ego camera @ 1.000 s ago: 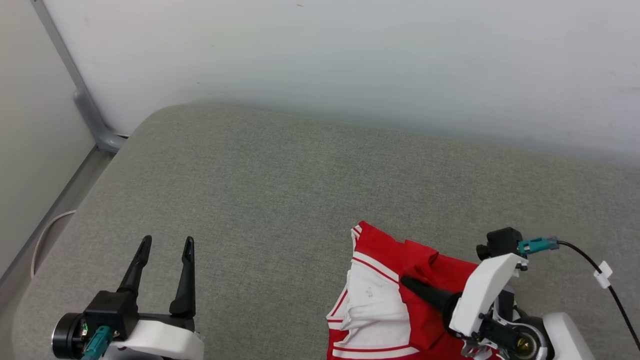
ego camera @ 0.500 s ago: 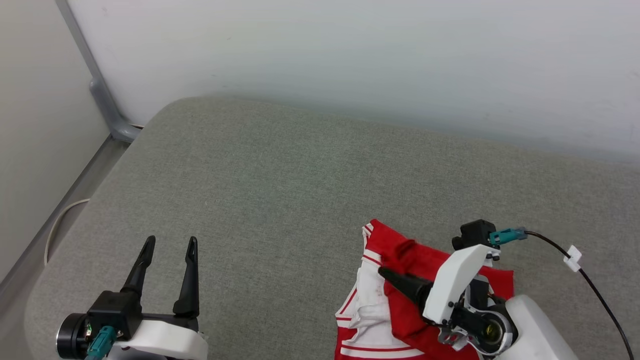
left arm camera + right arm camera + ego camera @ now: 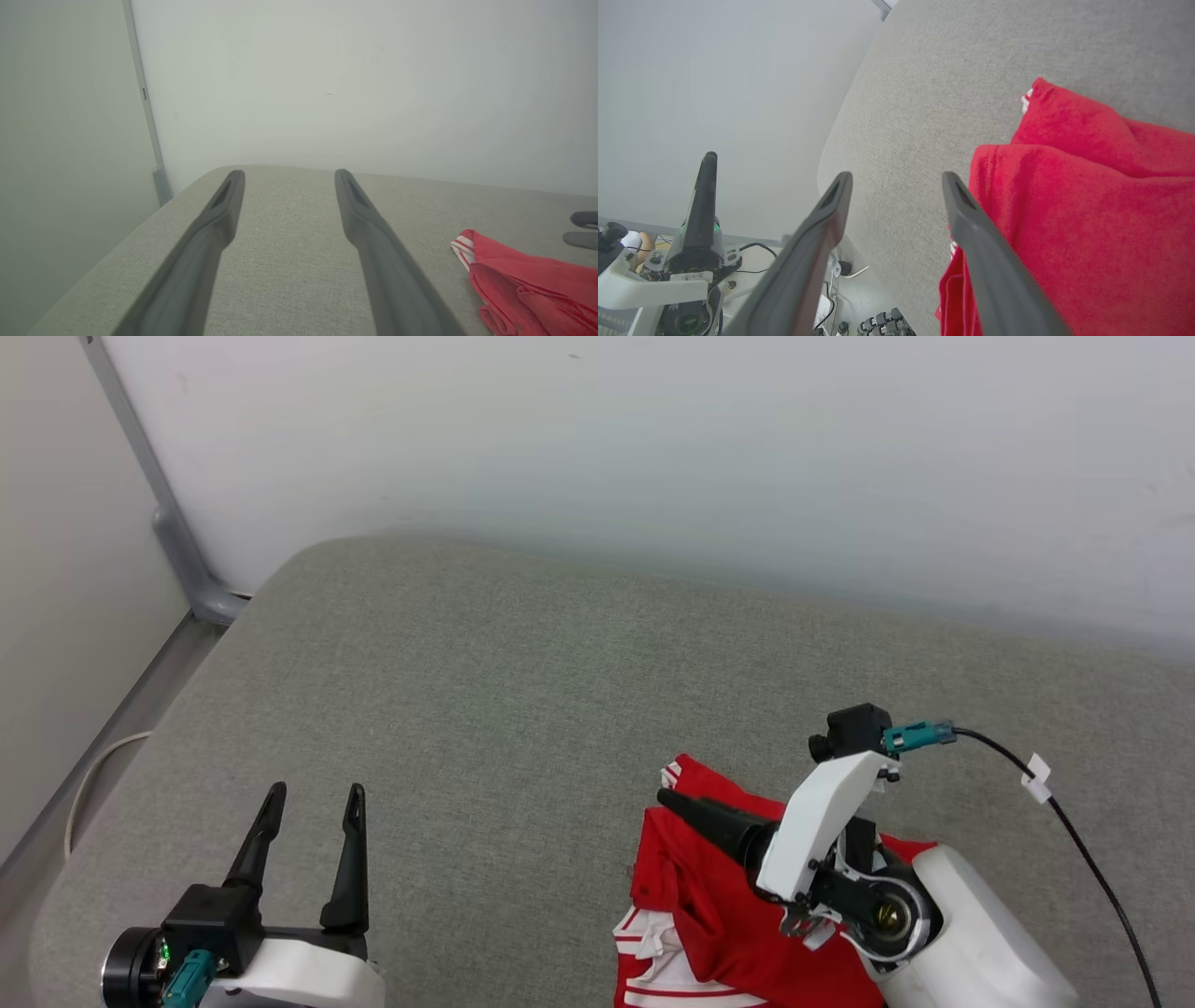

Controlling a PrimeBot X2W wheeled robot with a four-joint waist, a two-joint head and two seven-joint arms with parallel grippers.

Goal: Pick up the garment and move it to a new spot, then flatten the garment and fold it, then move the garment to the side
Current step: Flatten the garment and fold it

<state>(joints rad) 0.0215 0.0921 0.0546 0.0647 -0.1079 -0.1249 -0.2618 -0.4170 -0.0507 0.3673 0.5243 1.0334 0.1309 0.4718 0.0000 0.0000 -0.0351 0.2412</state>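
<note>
The garment (image 3: 709, 915) lies bunched on the near right part of the grey table (image 3: 504, 691), a crumpled red heap with white-and-red striped trim showing at its near edge and at its far corner. Your right fingers (image 3: 971, 224) are spread wide and released, grasping nothing. In the right wrist view one of them hangs over the edge of the red cloth and the other over bare grey fabric, and you cannot tell from the pictures whether either touches the garment. In the head view they reach across the heap, pointing left. Your left fingers (image 3: 350, 849) are also spread apart and empty, over the near left part of the table, well apart from the garment, pointing toward the pale wall (image 3: 653, 448). A black cable (image 3: 1074, 821) runs from the right wrist off toward the lower right
</note>
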